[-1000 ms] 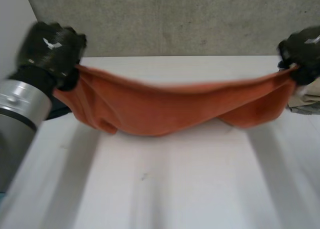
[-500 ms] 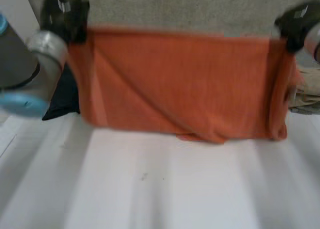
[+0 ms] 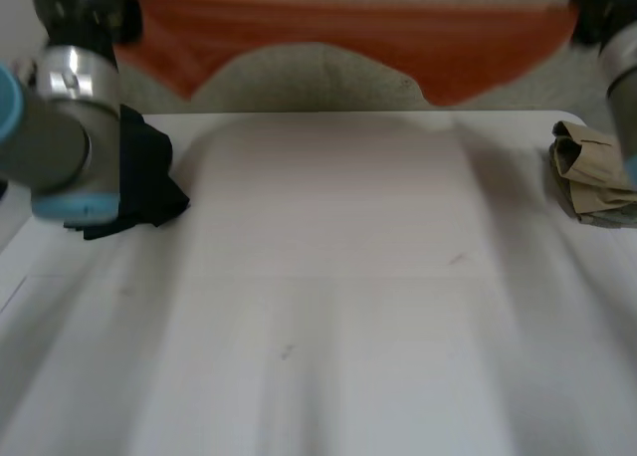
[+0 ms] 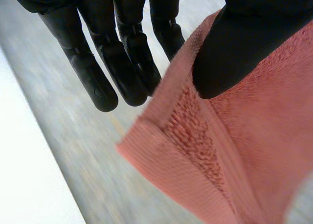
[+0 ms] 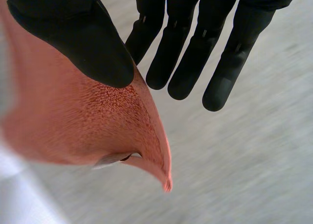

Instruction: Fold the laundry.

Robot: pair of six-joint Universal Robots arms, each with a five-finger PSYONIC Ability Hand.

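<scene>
An orange towel [image 3: 348, 38] hangs stretched in the air high above the white table [image 3: 328, 317], its lower edge well off the surface. My left hand [image 3: 85, 3] holds the towel's left top corner and my right hand [image 3: 597, 8] the right top corner. In the left wrist view the thumb [image 4: 239, 43] pinches the towel's hemmed corner [image 4: 234, 150] against the straight fingers [image 4: 122, 62]. Seen from the right wrist, the thumb [image 5: 83, 38] likewise pinches the towel corner [image 5: 73, 121] beside straight fingers [image 5: 190, 62].
A dark cloth [image 3: 144, 177] lies at the table's left side beside my left arm. A crumpled beige cloth [image 3: 587, 172] sits at the right edge. A grey wall stands behind the table.
Both hands have risen and moved away, lifting the towel from a sag just above the table to a taut span high over its far edge.
</scene>
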